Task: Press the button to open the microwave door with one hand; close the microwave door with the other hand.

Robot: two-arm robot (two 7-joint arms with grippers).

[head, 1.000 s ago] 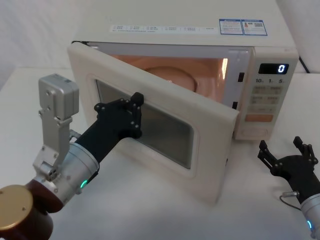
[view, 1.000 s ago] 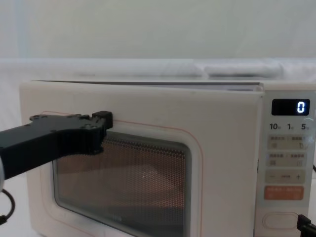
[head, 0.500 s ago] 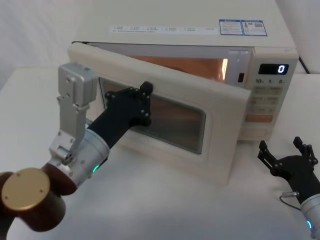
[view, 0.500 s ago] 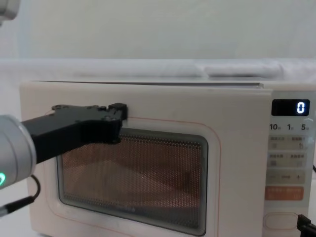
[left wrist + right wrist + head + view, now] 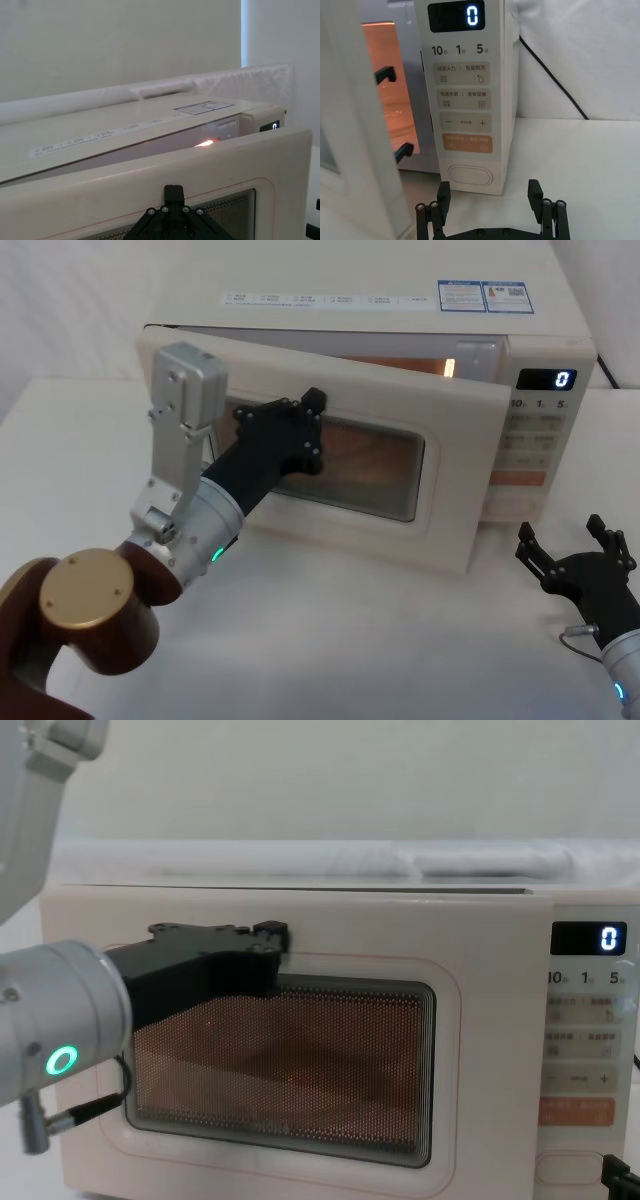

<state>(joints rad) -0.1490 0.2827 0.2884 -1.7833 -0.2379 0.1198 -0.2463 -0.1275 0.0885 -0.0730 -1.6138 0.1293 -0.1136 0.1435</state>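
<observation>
— What's changed? We see the door [image 5: 330, 465] swung nearer shut, ajar at twelve o'clock.
— Our left gripper [image 5: 300, 430] presses it, fingers together; right gripper [image 5: 580, 560] spread, at five o'clock.

Black pincers [image 5: 295, 430] with screws, silver wrist with green light, brown-gold joint.

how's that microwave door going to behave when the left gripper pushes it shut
The microwave door looks rigid and probably swings on its left-edge hinge rather than flexing. The left gripper presses near the door's middle, so it may need firmer force. The last gap likely resists until latching.
</observation>
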